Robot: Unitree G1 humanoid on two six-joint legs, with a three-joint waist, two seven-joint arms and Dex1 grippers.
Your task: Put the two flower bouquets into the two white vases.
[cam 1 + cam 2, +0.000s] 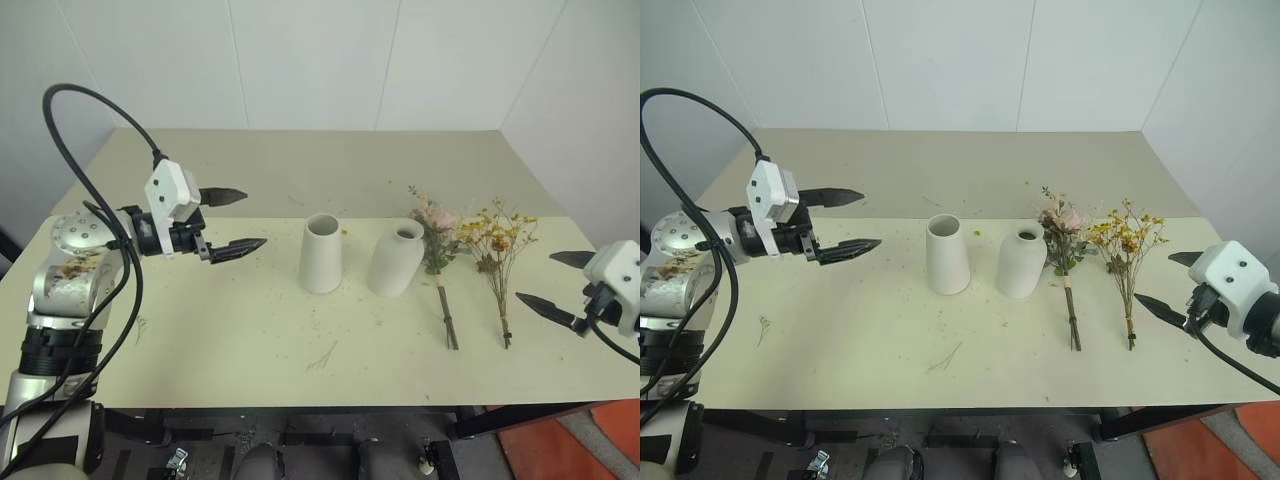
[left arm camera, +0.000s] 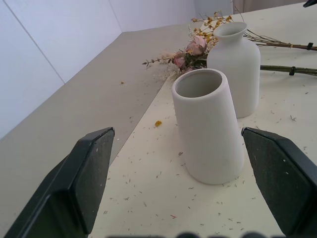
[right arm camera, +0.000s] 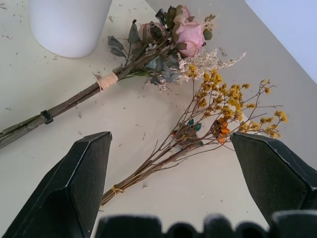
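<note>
Black-fingered left gripper (image 1: 227, 222) and right gripper (image 1: 549, 283) both gaped wide, empty, above the table's (image 1: 200, 340) side edges. Mid-table stood tapered vase (image 1: 322, 254) and rounder vase (image 1: 396, 258); rose bouquet (image 1: 437, 240) and yellow spray (image 1: 497, 240) lay alongside. White walls (image 1: 320, 60) behind.

On the table (image 1: 200, 330), 2 vases stand mid-table, the straight vase (image 1: 321, 254) left of the rounder vase (image 1: 395, 258), then rightward the rose bouquet (image 1: 438, 262) and the small-blossom spray (image 1: 497, 256) lying flat side by side, stems toward the near edge.
</note>
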